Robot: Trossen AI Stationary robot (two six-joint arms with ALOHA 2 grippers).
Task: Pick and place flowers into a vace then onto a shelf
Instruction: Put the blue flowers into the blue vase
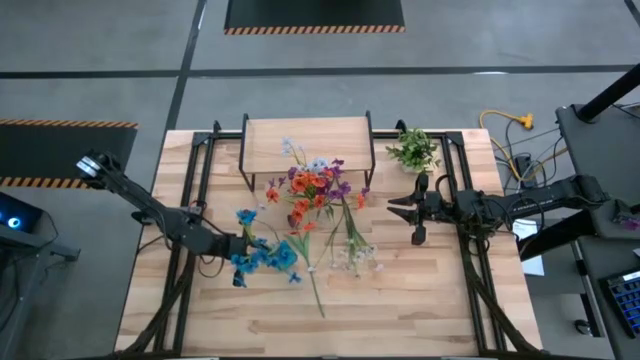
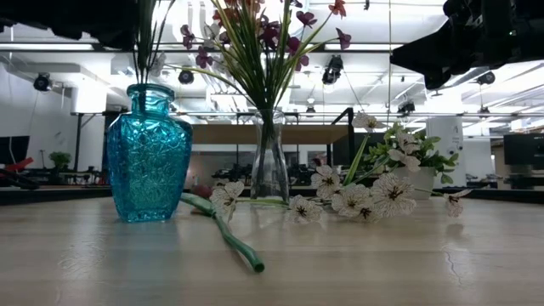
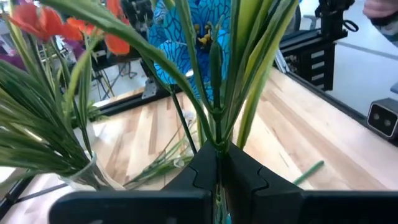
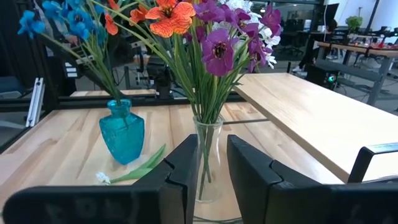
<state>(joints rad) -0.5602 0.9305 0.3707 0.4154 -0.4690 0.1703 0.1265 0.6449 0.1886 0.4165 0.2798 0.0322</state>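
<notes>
Plank table (image 1: 420,300) bears shelf (image 1: 308,140), two vases, loose white flowers (image 2: 361,200).

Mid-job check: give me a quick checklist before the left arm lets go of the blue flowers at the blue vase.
1. Left gripper clamped on blue flowers stems: ok.
2. Stems inside the blue vase: ok, stems rise from its neck.
3. Blue vase upright on the table: ok.
4. Right gripper mostly shut and apart from the clear vase: ok.
5. White flowers loose on the table: not ok, unplaced.
6. Shelf top free: ok.
</notes>
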